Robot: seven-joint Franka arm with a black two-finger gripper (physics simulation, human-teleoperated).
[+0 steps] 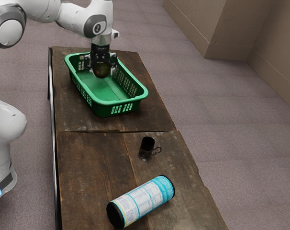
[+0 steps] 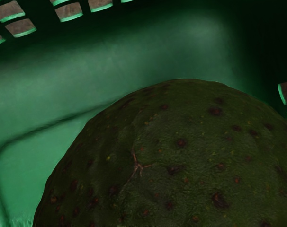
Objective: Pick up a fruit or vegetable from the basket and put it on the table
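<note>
Exterior view has the gripper (image 1: 101,71) at the upper left, pointing down at the dark green fruit (image 1: 102,72) inside the basket (image 1: 111,102), probably because the walls on all 4 sides rule out a low reach; can't tell if it's gripping yet. Once it's got a proper hold, I'd lift above the rim before going sideways, then aim for the bare wood on the table (image 1: 87,158) left of the mug (image 1: 147,147), away from the left edge and the can (image 1: 141,201).
</note>
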